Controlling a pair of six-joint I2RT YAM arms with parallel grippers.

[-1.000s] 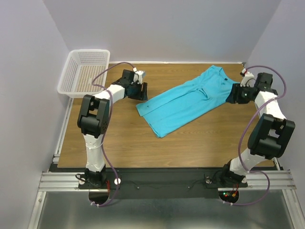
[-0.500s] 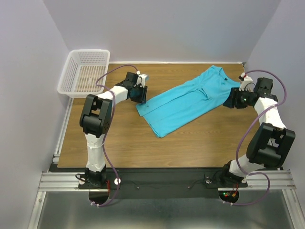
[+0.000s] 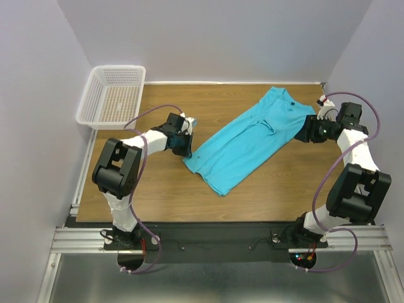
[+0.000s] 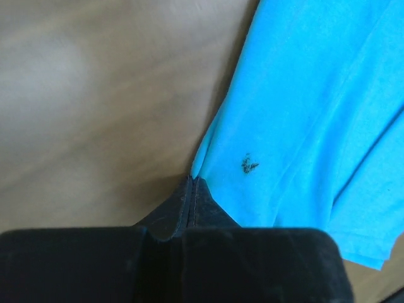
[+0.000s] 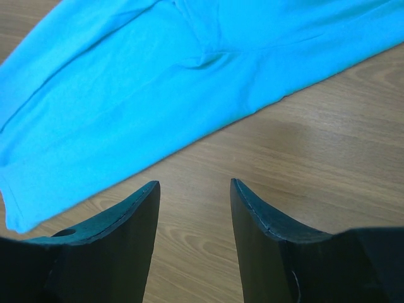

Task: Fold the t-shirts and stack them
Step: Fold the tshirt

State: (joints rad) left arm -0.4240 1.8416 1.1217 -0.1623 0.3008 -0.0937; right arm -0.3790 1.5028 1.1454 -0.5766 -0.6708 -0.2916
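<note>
**Pinch at hem corner, long axis on the diagonal**

Left gripper (image 4: pixel 191 189): jaws pressed together on hem corner of plain turquoise short-sleeved cloth t-shirt (image 3: pixel 246 142). Outward from pinch: flat on brown wooden table (image 3: pixel 158 196), long axis slanting to far right. Collar end nearest right gripper (image 3: pixel 308 134), fingers parted, empty, not touching. Likely next: hem-corner drag toward table front.

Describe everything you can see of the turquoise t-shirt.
The t-shirt is plain turquoise, soft thin cloth, seemingly folded into a long narrow band with slight creases. It lies flat and diagonal on the wooden table, neck far right, hem near left. A small dark smudge sits near one hem corner, which the left gripper pinches shut. The open right gripper stands beside the neck end, not touching it.
</note>
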